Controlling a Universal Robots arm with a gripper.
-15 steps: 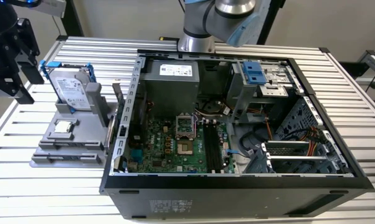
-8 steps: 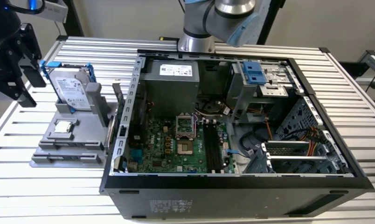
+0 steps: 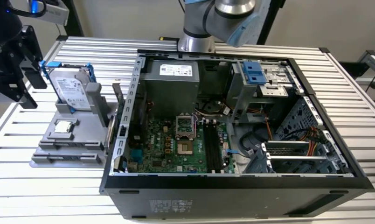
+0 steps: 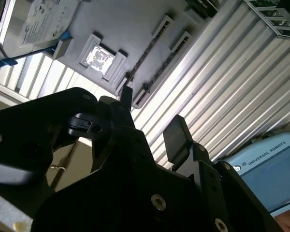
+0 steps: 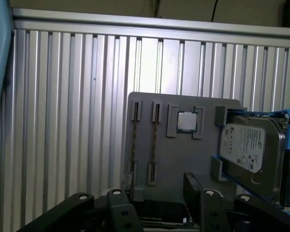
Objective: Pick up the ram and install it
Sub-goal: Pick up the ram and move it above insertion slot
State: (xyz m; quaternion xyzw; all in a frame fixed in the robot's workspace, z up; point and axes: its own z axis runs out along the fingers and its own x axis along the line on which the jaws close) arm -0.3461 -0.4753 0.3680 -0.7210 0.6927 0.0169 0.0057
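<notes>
My gripper (image 5: 159, 191) hangs with its fingers (image 5: 193, 188) spread and nothing between them, above the slatted table (image 5: 63, 121) on the exterior view's left of the open computer case (image 3: 237, 196). The ram (image 5: 154, 141) stands on edge in a slot of the grey holder (image 5: 183, 154), near the processor chip (image 5: 187, 121); the hard drive (image 5: 246, 150) stands beyond that chip. I am well away from the ram, not touching it.

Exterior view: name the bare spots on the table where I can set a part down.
Bare slats: the table corner nearest the camera, bordered by the grey holder and the computer case; also the strip on the exterior view's right of the case. Crowded: the holder, carrying the hard drive, and inside the case.
</notes>
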